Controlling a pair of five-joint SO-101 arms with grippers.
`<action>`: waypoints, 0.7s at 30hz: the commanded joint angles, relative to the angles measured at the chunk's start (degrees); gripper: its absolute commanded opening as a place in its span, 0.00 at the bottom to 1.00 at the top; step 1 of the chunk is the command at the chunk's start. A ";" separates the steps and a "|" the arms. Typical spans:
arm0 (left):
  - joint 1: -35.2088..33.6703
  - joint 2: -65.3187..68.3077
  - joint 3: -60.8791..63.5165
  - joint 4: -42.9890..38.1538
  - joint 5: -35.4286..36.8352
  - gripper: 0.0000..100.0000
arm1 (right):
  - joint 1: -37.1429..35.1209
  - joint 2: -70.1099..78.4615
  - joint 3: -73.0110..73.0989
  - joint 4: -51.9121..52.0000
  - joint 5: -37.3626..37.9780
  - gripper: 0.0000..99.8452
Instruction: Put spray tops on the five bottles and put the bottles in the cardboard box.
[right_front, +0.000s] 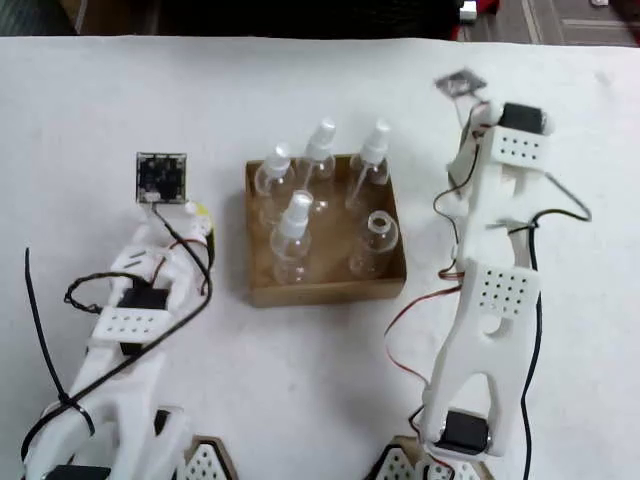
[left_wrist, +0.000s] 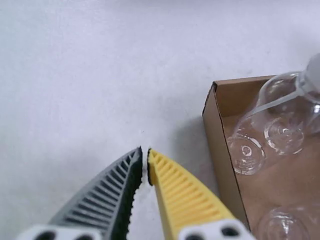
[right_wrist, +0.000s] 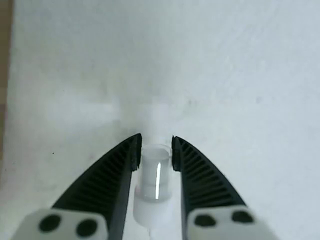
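My right gripper (right_wrist: 155, 146) is clamped on a spray top (right_wrist: 154, 182), one black finger on each side of its clear cap. The white collar sits nearer my wrist, and whatever hangs below the collar is cut off at the edge of the right wrist view. Beneath it lies bare white desk (right_wrist: 210, 60). From above, that arm stands to the right of the cardboard box (right_front: 325, 293), and its own wrist covers the fingers and what they hold.

My left gripper (left_wrist: 145, 156) is drawn narrow, with the grey and yellow tips almost touching and nothing between them. It sits over the desk just beside the box's left wall.

Five bottles stand upright inside the box. Four wear white spray tops (right_front: 318, 140). The open bottle (right_front: 376, 243), in the front right corner, has a bare neck. In my left wrist view the clear bottles overlap and run off the edge, so I cannot tell one outline from another there
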 joint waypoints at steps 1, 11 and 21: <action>1.01 -1.54 -0.62 -1.67 -2.02 0.02 | 0.48 -9.45 -4.48 2.07 -2.73 0.02; 0.66 -1.80 -0.62 -1.67 -2.02 0.02 | 2.07 -21.67 -4.31 2.24 -14.33 0.02; 0.66 -1.89 -0.62 -1.67 -2.02 0.02 | 1.54 -30.29 -4.13 2.42 -20.04 0.02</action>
